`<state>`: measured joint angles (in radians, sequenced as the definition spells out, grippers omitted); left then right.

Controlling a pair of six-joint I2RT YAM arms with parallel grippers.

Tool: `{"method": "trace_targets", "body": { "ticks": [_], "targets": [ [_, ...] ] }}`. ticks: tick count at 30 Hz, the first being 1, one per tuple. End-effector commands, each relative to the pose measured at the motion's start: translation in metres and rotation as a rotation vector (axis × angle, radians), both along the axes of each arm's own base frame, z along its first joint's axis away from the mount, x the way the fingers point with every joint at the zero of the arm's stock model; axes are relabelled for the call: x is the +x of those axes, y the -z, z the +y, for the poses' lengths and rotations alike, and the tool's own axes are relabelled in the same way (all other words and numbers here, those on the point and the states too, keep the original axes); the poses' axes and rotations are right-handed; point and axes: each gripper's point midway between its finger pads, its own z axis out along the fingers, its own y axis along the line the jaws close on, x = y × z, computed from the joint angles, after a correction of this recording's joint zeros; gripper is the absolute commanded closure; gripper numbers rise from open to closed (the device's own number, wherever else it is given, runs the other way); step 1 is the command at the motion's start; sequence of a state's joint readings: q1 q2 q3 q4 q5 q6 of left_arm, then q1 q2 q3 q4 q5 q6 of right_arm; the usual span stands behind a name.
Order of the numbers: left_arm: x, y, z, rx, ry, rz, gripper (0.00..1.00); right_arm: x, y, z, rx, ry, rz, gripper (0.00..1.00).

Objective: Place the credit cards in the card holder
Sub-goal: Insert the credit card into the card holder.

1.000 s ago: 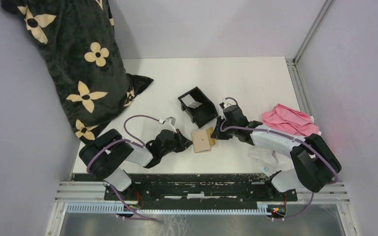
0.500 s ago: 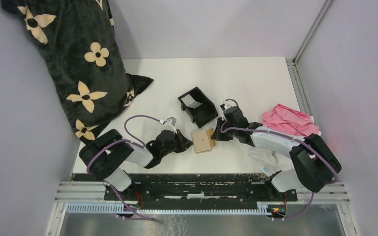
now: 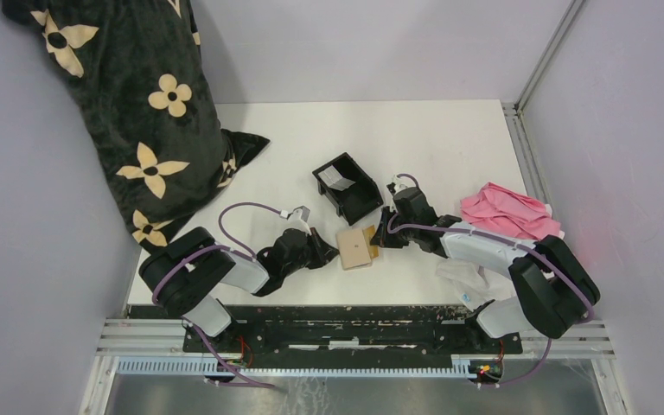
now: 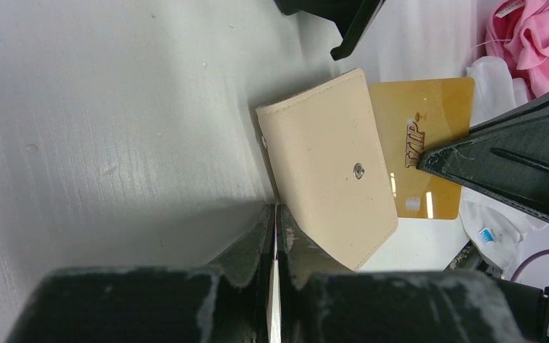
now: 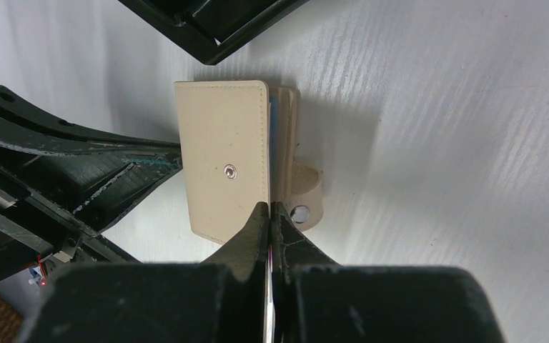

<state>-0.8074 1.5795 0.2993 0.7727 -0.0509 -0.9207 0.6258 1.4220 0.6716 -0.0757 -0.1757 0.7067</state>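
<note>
The tan card holder point(image 3: 354, 249) lies on the white table between my two grippers. My left gripper point(image 3: 332, 251) is shut on the holder's left edge, and a thin pale flap shows between its jaws point(image 4: 275, 209). A golden-yellow credit card point(image 4: 429, 136) sticks out of the card holder point(image 4: 329, 168) on the right side. My right gripper point(image 3: 379, 235) is shut on that card, which appears edge-on between its jaws point(image 5: 269, 207). A blue card edge point(image 5: 274, 132) shows inside the card holder point(image 5: 218, 153), and the snap tab point(image 5: 304, 204) hangs to the right.
A black two-compartment tray point(image 3: 354, 194) with a pale card point(image 3: 335, 178) in it stands just behind the holder. A pink cloth point(image 3: 510, 212) and a white plastic bag point(image 3: 462, 278) lie at the right. A black floral cushion point(image 3: 130, 112) fills the back left.
My right gripper has barely moved with the golden card, and about as much of the card shows outside the holder as before. The left arm has stayed put.
</note>
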Motion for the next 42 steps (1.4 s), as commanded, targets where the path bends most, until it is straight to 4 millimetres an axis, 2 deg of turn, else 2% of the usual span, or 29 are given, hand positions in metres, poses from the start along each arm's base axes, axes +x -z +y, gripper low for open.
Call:
{"method": "trace_targets", "body": {
  "ticks": [1, 42],
  "targets": [
    [0.0022, -0.0011, -0.0024, 0.019, 0.017, -0.035, 0.91, 0.0066, -0.0190, 0.0054, 0.046, 0.000, -0.051, 0.99],
    [0.0029, -0.0041, -0.0042, 0.015, 0.021, -0.043, 0.92, 0.0059, -0.0242, 0.0018, 0.030, -0.004, -0.058, 0.99]
  ]
}}
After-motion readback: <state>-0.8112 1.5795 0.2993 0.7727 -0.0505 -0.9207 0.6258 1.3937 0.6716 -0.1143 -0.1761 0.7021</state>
